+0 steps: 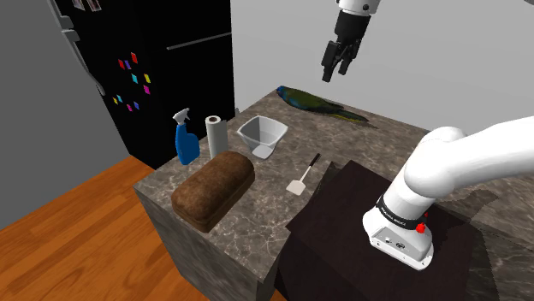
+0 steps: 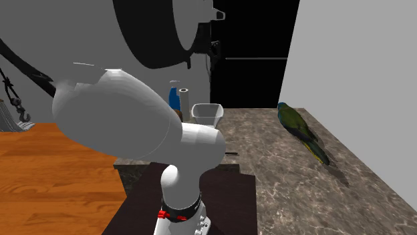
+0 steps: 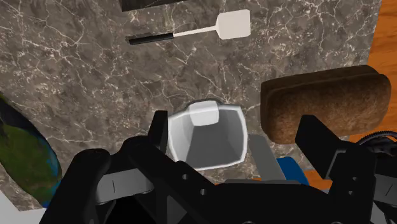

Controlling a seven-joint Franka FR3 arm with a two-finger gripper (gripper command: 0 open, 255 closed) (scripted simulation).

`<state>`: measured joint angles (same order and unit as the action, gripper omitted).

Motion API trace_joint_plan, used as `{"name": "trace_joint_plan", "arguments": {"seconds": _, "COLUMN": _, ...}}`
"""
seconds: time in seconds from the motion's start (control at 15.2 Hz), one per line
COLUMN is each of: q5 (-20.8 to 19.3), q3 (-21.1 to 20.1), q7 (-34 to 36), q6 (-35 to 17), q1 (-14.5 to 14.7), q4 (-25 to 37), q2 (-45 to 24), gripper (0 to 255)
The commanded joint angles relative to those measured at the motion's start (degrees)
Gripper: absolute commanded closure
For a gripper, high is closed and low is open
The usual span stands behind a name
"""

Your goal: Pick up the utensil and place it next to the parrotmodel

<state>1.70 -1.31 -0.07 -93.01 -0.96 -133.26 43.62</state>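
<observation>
Claw hangs released and empty high above the countertop, spatula lying flat on it.

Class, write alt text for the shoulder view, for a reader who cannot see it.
The robot's black hand hangs open high above a marbled counter, holding nothing. On it are a white spatula with a black handle, a green parrot near the far edge, a grey tub, a brown loaf, a blue spray bottle and a paper roll.
</observation>
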Motion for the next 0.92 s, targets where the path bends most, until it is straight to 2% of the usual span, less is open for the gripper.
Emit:
{"name": "trace_joint_plan", "arguments": {"seconds": 0.0, "q5": 0.0, "q3": 0.0, "q7": 0.0, "q6": 0.0, "q1": 0.0, "q4": 0.0, "q2": 0.0, "gripper": 0}}
{"name": "trace_joint_plan", "arguments": {"seconds": 0.46, "q5": 2.2, "q3": -4.7, "q7": 16.2, "q6": -13.3, "q1": -5.2, "q4": -13.6, "q2": 0.5, "gripper": 0}}
{"name": "trace_joint_plan", "arguments": {"seconds": 0.86, "q5": 4.6, "q3": -9.5, "q7": 30.3, "q6": -25.7, "q1": -9.3, "q4": -22.9, "q2": -2.8, "gripper": 0}}
